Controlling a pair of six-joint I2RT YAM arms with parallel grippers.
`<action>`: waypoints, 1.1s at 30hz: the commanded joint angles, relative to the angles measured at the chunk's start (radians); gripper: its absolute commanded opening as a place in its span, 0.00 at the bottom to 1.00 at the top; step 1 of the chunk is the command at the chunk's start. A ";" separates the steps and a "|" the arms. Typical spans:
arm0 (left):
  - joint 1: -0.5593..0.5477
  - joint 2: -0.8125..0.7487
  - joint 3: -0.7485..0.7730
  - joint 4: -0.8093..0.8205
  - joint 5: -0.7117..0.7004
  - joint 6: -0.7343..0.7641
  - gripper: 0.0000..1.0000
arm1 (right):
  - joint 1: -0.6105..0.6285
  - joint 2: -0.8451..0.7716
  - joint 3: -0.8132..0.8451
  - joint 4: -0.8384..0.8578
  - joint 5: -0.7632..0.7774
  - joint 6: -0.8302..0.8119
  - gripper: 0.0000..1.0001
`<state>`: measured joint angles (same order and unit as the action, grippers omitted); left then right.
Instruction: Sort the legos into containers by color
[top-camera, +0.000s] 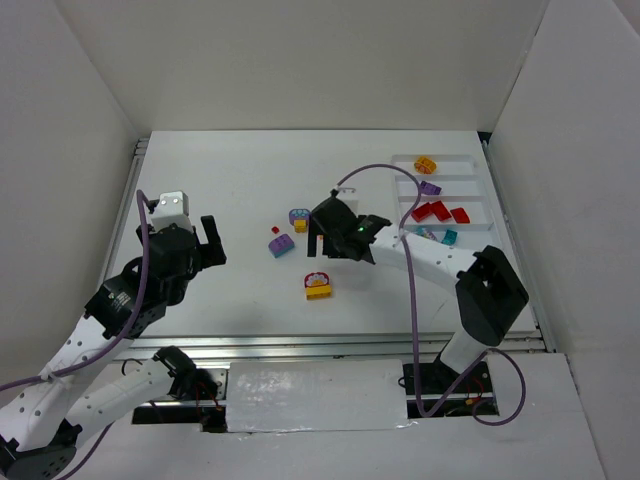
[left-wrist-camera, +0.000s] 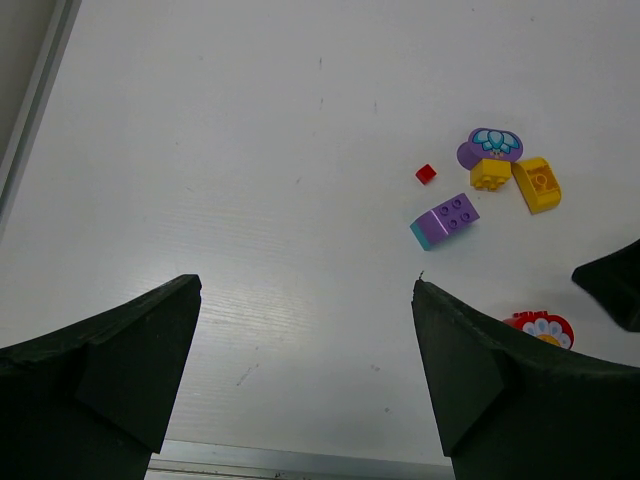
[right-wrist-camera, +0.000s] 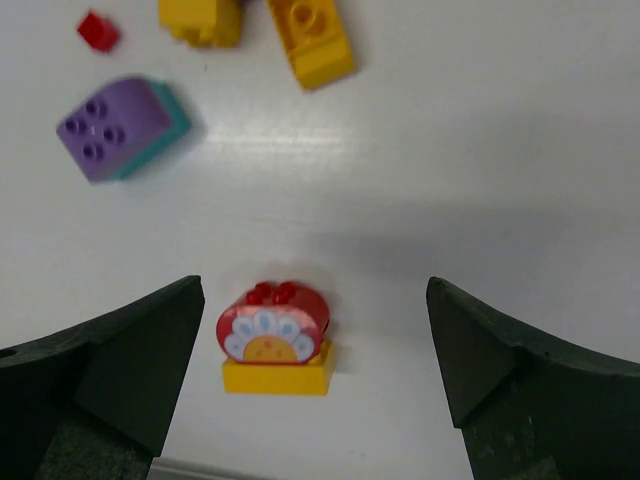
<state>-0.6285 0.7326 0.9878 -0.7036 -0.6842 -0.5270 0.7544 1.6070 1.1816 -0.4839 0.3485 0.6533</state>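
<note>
both sets of jaws stand wide, holding nothing. the right gripper (right-wrist-camera: 315, 290) hangs left of the white tray (top-camera: 472, 190), over a red-and-yellow flower brick (right-wrist-camera: 275, 345); the left gripper (left-wrist-camera: 306, 283) is farther left. a purple brick (top-camera: 281, 243) lies loose left of the tray; other legos (top-camera: 440, 211) sit in its compartments.

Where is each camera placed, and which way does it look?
Top external: above, behind the bases, looking down on table, white tray, left arm, right arm.
Left wrist: faces loose bricks across the table; open left gripper frames the view.
Right wrist: looks down at the flower brick; open right gripper frames it.
Shared: both wrist views show the purple brick.
</note>
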 joint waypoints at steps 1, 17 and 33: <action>0.004 -0.001 0.002 0.019 -0.025 -0.004 0.99 | 0.089 0.024 -0.008 -0.059 0.095 0.121 1.00; 0.004 0.001 0.002 0.019 -0.015 -0.010 1.00 | 0.287 0.151 -0.046 -0.071 0.155 0.250 1.00; 0.004 0.013 0.002 0.024 0.003 -0.005 0.99 | 0.298 0.157 -0.129 0.056 0.076 0.174 0.51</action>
<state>-0.6285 0.7441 0.9878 -0.7033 -0.6823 -0.5278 1.0370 1.7821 1.0874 -0.4786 0.4473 0.8494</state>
